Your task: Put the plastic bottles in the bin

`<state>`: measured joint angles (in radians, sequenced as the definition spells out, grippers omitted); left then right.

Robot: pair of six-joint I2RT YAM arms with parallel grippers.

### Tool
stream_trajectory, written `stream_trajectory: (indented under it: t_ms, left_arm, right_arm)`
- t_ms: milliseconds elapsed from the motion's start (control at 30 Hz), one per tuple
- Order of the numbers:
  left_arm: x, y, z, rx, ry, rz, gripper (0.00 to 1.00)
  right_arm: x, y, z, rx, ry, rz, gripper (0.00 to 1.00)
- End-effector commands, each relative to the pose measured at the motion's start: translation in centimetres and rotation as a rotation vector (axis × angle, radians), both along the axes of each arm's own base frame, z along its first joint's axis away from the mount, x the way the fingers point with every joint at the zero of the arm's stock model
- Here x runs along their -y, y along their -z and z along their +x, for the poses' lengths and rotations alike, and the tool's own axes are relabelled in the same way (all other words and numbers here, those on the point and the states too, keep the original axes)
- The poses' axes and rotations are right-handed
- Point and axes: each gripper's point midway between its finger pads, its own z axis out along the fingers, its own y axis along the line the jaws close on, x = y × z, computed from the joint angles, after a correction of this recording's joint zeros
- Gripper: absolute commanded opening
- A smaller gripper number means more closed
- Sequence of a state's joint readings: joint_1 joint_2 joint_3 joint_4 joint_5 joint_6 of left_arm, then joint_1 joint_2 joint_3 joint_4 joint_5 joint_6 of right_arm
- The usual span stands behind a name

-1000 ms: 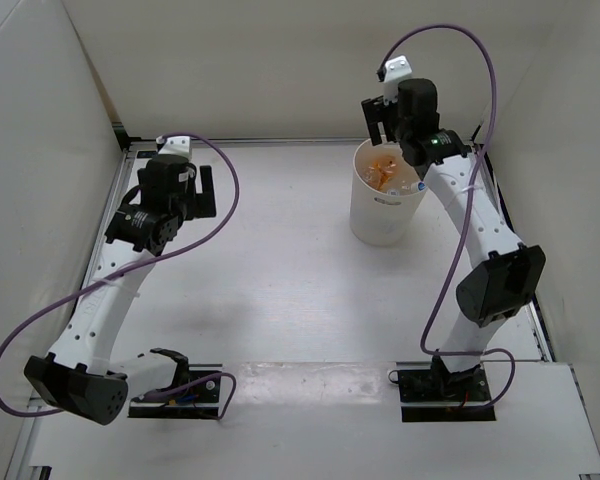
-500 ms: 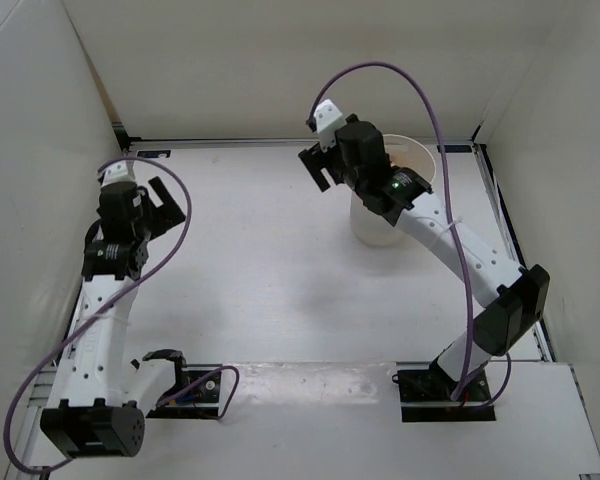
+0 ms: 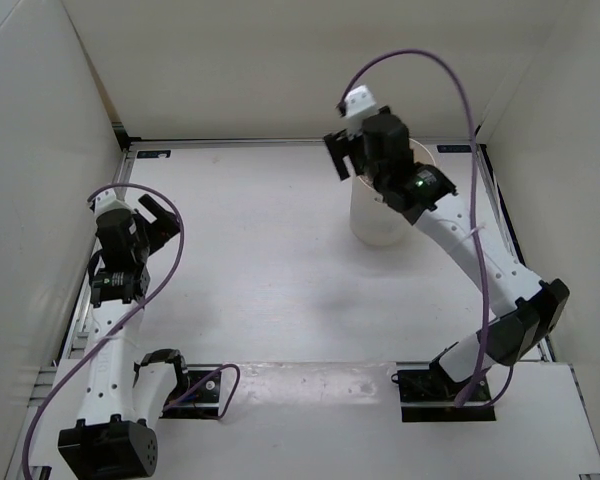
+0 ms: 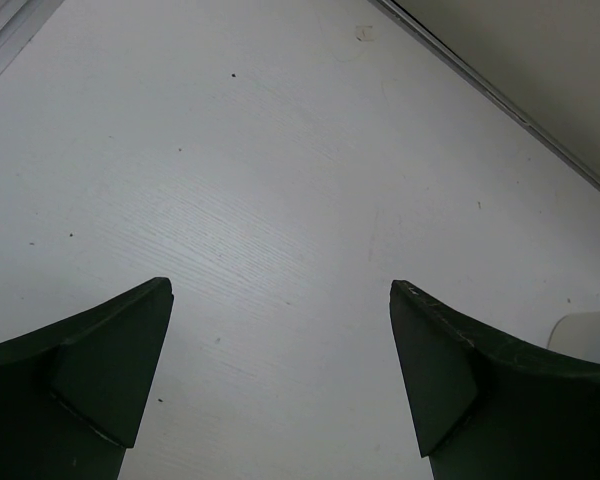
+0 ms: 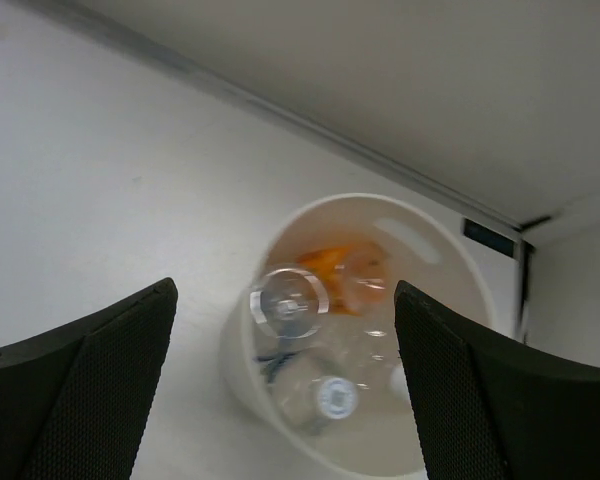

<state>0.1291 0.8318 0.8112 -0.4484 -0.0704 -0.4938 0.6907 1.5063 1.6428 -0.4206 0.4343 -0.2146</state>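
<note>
The bin [image 3: 374, 222] stands at the back right of the table, its top partly hidden by my right arm. In the right wrist view the bin [image 5: 242, 372] holds the plastic bottles: an orange one [image 5: 336, 270], a plain clear one seen end-on [image 5: 290, 298], and one with a white cap [image 5: 330, 397] and a bit of blue label. My right gripper [image 3: 342, 160] is open and empty, high above the bin's left rim; it also shows in the right wrist view [image 5: 285, 288]. My left gripper [image 3: 160, 222] is open and empty over bare table at the left, and also shows in the left wrist view [image 4: 280, 285].
White walls close in the table at the back and both sides. A metal rail [image 3: 120, 185] runs along the left edge. A pale rounded edge [image 4: 590, 332] shows at the right of the left wrist view; I cannot tell what it is.
My left arm has pulled back toward the near left. My right gripper swung out left of the bin, then back toward its rim, staying open and empty.
</note>
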Motion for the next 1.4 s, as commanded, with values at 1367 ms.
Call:
stream_trajectory:
  t_ms: [1367]
  left_arm:
    - [-6.9,3.4,-0.7,0.177,-0.321,0.232,1.0]
  right_arm:
    - [34.1,11.8,-9.2,-0.541,0.885,0.73,0.9]
